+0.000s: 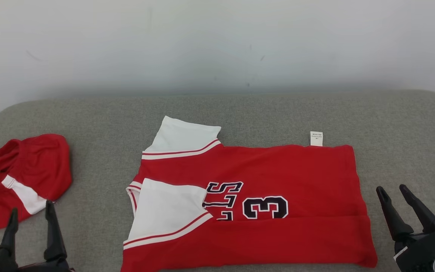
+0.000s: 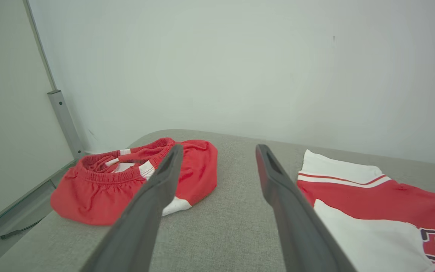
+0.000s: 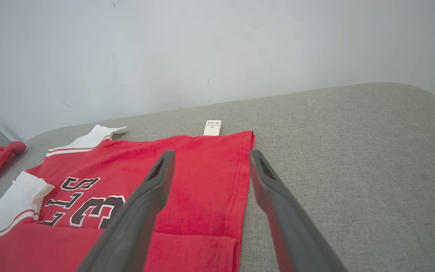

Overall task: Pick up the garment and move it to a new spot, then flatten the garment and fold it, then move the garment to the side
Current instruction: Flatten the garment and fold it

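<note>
The garment (image 1: 278,170) is a red jersey with white sleeves and a dark "3". It lies flat in the middle of the grey surface (image 1: 240,109), near side folded over, the near sleeve folded in, the far one sticking out, a white tag (image 1: 316,138) at its far edge. It also appears as the jersey (image 2: 383,204) and the jersey (image 3: 202,166) in the wrist views. My left gripper (image 1: 31,213) is open at the lower left, to the jersey's left, holding nothing. My right gripper (image 1: 394,190) is open at the lower right, just off the jersey's hem edge. Its fingers (image 3: 153,189) straddle that edge.
A crumpled pair of red shorts (image 1: 21,177) with white trim lies at the left end of the surface, just beyond my left gripper, also seen as shorts (image 2: 100,185). A pale wall (image 1: 217,45) stands behind. A metal post (image 2: 64,121) rises at the left.
</note>
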Motion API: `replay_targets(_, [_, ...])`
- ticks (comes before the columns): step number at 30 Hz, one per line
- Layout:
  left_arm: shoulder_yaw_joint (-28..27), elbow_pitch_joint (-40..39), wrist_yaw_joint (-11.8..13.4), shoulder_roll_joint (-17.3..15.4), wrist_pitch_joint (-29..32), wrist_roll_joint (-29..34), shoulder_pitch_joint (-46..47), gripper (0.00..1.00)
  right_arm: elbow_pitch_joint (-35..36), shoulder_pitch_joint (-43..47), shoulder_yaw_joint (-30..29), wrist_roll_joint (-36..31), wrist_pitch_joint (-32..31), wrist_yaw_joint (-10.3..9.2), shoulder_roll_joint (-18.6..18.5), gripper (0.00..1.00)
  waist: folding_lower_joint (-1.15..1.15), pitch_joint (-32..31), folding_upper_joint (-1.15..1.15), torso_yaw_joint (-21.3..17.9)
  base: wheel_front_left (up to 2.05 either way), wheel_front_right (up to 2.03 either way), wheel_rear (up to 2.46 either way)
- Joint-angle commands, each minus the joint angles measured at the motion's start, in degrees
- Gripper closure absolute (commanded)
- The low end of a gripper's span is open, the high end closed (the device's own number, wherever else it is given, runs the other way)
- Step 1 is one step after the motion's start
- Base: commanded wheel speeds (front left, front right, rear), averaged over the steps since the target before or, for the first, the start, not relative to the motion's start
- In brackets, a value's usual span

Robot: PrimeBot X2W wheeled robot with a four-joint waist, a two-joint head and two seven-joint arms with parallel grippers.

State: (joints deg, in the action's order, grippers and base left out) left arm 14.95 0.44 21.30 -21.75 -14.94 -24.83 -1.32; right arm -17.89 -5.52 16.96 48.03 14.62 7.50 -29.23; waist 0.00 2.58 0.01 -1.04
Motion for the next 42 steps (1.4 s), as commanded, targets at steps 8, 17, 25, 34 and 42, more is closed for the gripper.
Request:
replay_targets(8, [-2.78,0.54,1.93,-1.32,-0.32,2.79,-3.53,0.00,0.74,3.46,-6.64,-8.32,0.23,-0.02,4.94,0.00,0.00,-2.49,-0.01,0.56,0.00,0.00,0.00])
replay_targets(17, [-2.30,-0.72,-0.46,-4.76,1.67,2.22,-5.60,0.00,4.29,6.00,-11.52,-15.93,-3.52,-0.03,8.69,0.00,0.00,-4.61,-0.01,1.12,0.00,0.00,0.00])
replay_targets(25, [-2.61,-2.44,-2.58,-6.06,1.67,0.09,-6.39,0.00,7.96,7.16,-13.34,-19.51,-6.58,-0.02,10.03,0.00,0.00,-5.65,-0.01,1.47,0.00,0.00,0.00])
replay_targets(34, [0.23,-3.03,-5.64,-7.42,3.67,0.32,-6.06,0.00,10.39,8.37,-14.47,-22.38,-9.72,-0.03,10.96,0.00,0.00,-6.11,-0.01,1.33,0.00,0.00,0.00])
replay_targets(42, [0.76,-3.83,-6.25,-8.06,4.48,0.07,-5.03,0.00,11.73,8.95,-17.25,-23.12,-10.43,-0.02,12.19,0.00,0.00,-5.93,-0.01,1.23,0.00,0.00,0.00])
